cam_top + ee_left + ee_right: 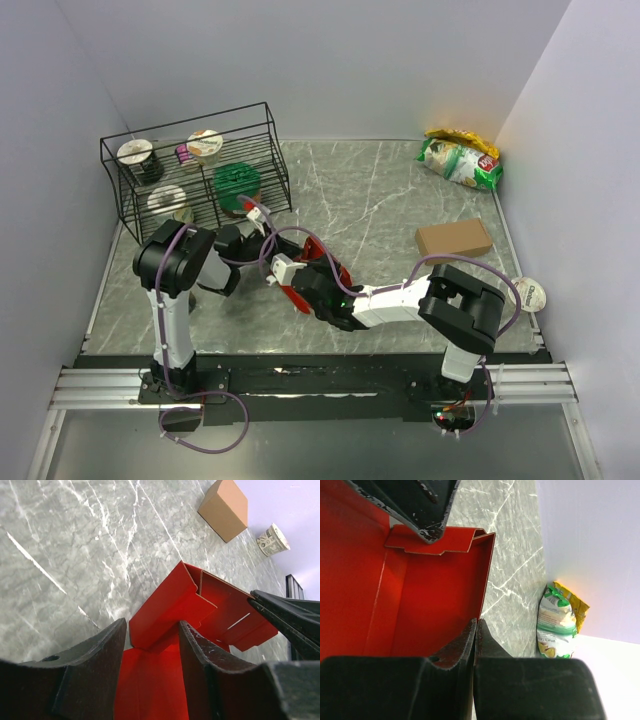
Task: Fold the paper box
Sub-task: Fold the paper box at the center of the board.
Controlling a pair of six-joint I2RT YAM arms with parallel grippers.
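The half-formed red paper box point(316, 250) sits at the centre of the worktop point(400, 190). The right pincer point(475, 623) is clamped together on the edge of one side wall. The left pincer point(152, 626) stands apart, straddling a flap.

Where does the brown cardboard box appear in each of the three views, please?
Top external: brown cardboard box right of centre.
Left wrist: the box at top right.
Right wrist: not in it.
Shared landmark: red paper box, in all three.
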